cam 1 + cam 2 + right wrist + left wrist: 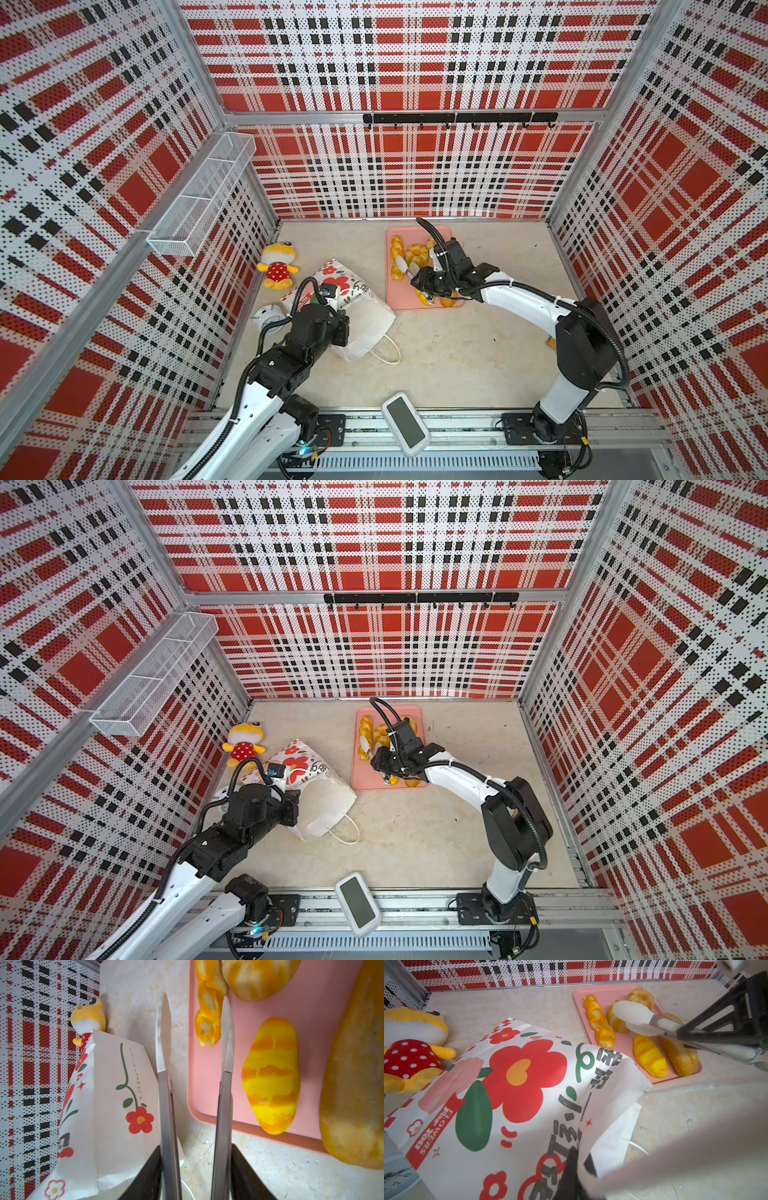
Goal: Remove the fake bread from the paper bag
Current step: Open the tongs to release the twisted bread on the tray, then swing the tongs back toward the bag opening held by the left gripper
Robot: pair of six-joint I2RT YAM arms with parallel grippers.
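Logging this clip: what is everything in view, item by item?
fake bread: at least five seen, golden-yellow to brown, on the tray
pink tray: one, pink, far part of the table, right of the bag
paper bag: one, white with red flowers, lying on its side
plush toy: one, yellow, red dotted dress, near the left wall
clock: one, white, beside the bag
tongs: one, metal with white tips, open over the tray's edge
device: one, white, dark screen, front rail
wire basket: one, white, left wall
hook rail: one, black, back wall
left gripper: black, pinching the bag's edge
right gripper: black, holding the tongs
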